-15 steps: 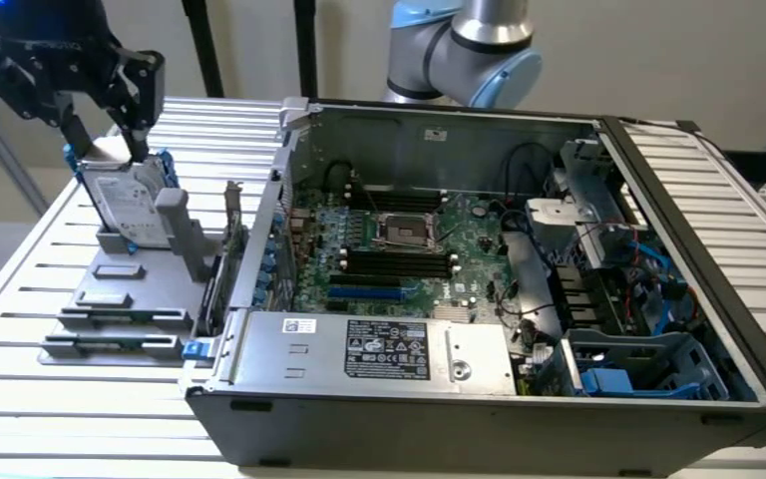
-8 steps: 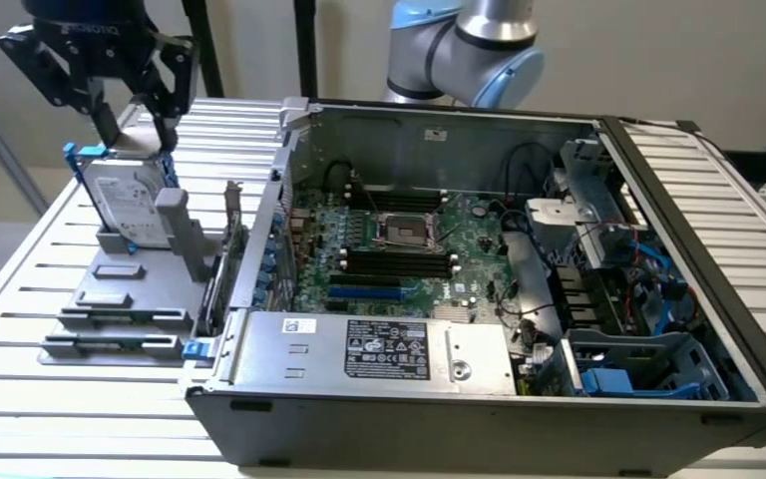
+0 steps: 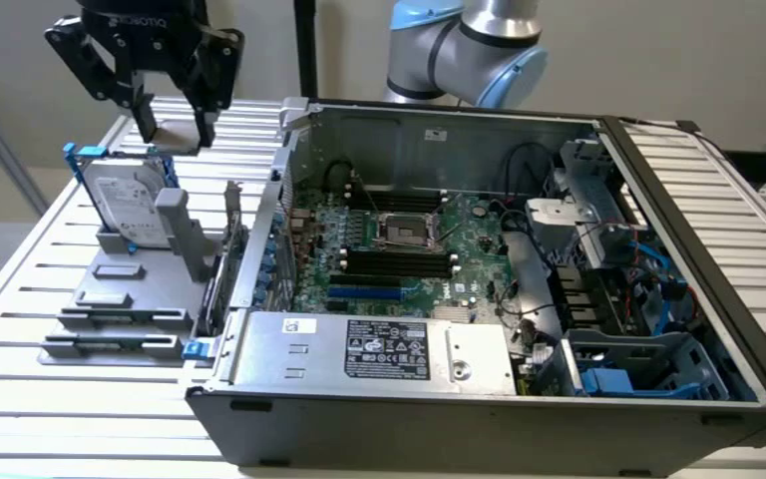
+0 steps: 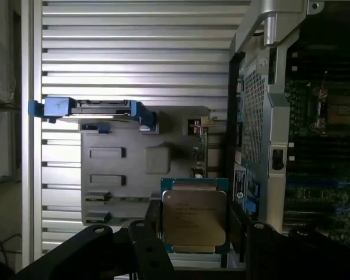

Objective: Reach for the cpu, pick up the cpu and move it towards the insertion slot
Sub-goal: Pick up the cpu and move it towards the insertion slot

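My black gripper (image 3: 177, 132) hangs high over the far end of the grey fixture (image 3: 124, 299), at the exterior view's left, above the hard drive. It is shut on the cpu (image 4: 193, 217), a flat square chip with a silvery metal top and green rim, held between the two dark fingers (image 4: 144, 236). In the exterior view the cpu (image 3: 177, 140) shows as a pale sliver between the fingertips. The insertion slot (image 3: 403, 232), a shiny metal frame with a dark centre, sits on the green motherboard (image 3: 477, 225) inside the open case, well to the exterior view's right of the gripper. It also appears in the wrist view as the insertion slot (image 4: 338, 111).
A silver hard drive with blue rails (image 3: 128, 205) stands upright on the grey fixture (image 4: 146, 169), right below the gripper. The open computer case (image 3: 490, 399) has a raised side wall (image 3: 276, 190) between fixture and motherboard. Black memory slots (image 3: 397, 264) flank the socket. Everything rests on a slatted metal table (image 3: 37, 259).
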